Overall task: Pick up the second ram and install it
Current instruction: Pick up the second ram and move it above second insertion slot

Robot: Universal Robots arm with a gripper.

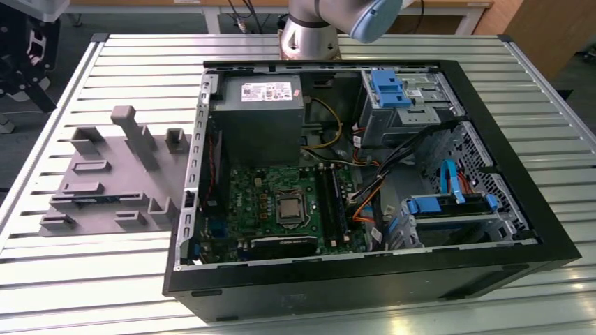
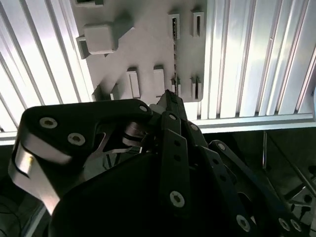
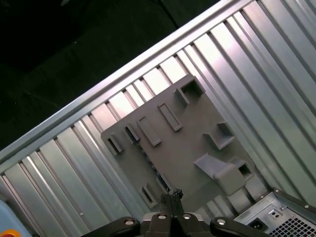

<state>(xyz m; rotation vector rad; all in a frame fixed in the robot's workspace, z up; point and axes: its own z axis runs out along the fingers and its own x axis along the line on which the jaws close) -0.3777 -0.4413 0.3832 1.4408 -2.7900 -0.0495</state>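
Hovering well clear above the edge-standing second ram (image 2: 174, 59), jaws pressed together.

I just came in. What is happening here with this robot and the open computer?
A robot arm works next to an open computer on a slatted table. In the second wrist view its claw hangs above a grey holder, roughly in line with a thin memory stick standing on edge in it. The claw looks shut and holds nothing; the stick is not yet picked up.
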